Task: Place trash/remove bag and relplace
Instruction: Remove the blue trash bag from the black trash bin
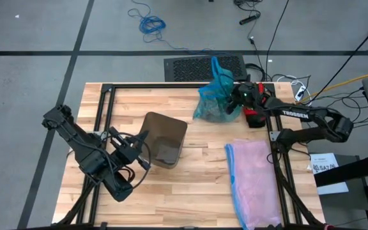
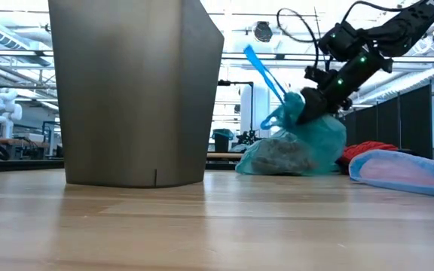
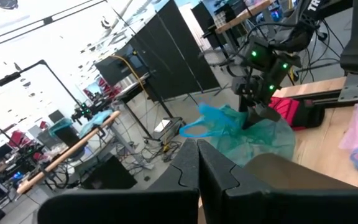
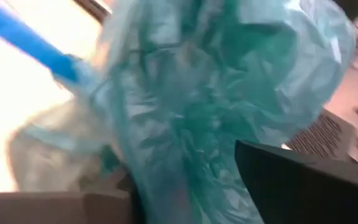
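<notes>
The teal-green bag [image 1: 217, 102] sits with its full bottom on the table near the far edge. Blue loop handles [image 1: 216, 66] stick up from it, and brown wads show through its wall [image 2: 285, 154]. My right gripper [image 1: 240, 97] is half open at the bag's upper part. The grey bin [image 1: 165, 144] stands upright at mid-table, mouth up. My left gripper [image 1: 143, 137] is shut, with its tips at the bin's left rim [image 3: 291, 171]. My right gripper has the gathered plastic of the bag's upper part [image 4: 191, 155] between its two parted fingers, slanting down from the table's right side [image 2: 315, 102]. The bag stays upright with its bottom on the table [image 2: 292, 169]. My left gripper: I cannot tell whether its shut fingers [image 3: 197, 174] touch the bin's rim.
A pale pink bag with a blue edge [image 1: 254, 182] lies flat near the table's right edge. A red glove [image 1: 254, 119] lies just right of the teal bag, under the right arm. Bare wood lies in front of the bin [image 1: 190, 198].
</notes>
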Controlling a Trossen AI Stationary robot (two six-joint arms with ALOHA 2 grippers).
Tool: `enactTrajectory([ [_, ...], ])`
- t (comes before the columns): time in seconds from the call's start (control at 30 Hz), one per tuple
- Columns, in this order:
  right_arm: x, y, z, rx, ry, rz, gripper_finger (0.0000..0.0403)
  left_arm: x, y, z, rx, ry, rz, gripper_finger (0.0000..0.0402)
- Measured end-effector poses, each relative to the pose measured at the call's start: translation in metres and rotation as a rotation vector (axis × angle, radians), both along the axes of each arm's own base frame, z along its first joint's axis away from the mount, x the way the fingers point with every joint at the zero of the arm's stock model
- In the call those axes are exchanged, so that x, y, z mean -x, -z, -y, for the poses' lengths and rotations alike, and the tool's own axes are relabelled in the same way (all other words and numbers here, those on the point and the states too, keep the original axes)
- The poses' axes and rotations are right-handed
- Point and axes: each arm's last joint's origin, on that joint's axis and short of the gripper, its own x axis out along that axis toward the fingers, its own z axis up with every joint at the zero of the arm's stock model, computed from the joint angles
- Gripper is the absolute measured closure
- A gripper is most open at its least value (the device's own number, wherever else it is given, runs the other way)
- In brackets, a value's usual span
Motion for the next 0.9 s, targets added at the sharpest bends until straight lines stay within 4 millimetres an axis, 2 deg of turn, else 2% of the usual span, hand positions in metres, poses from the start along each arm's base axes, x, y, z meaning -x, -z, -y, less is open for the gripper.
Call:
enactTrajectory([
  [0.13,0.006,0.007,-0.003,-0.027,0.019,-0.108,0.0172,0.0,0.0,0.0,0.015,0.0,0.016,0.0402],
  [0.23,0.007,0.006,-0.007,-0.038,0.004,-0.123,0.0156,0.0,0.0,0.0,0.015,0.0,0.017,0.0402],
  [0.4,0.012,-0.009,-0.019,0.001,-0.031,-0.081,0.0144,0.0,0.0,0.0,0.015,0.0,0.016,0.0402],
  [0.57,0.02,-0.027,-0.03,0.045,-0.043,-0.007,0.015,0.0,0.0,0.0,0.016,0.0,0.017,0.0402],
  [0.63,0.022,-0.03,-0.031,0.058,-0.026,0.004,0.0167,0.0,0.0,0.0,0.016,0.0,0.017,0.0402],
  [0.7,0.023,-0.029,-0.029,0.091,0.048,-0.029,0.02,0.0,0.0,0.0,0.016,0.0,0.017,0.0402],
  [0.8,0.017,-0.021,-0.022,0.097,0.138,-0.051,0.0278,0.0,0.0,0.0,0.017,0.0,0.018,0.0402],
  [0.9,0.003,-0.007,-0.014,0.072,0.124,-0.06,0.0372,0.0,0.0,0.0,0.017,0.0,0.017,0.0402],
])
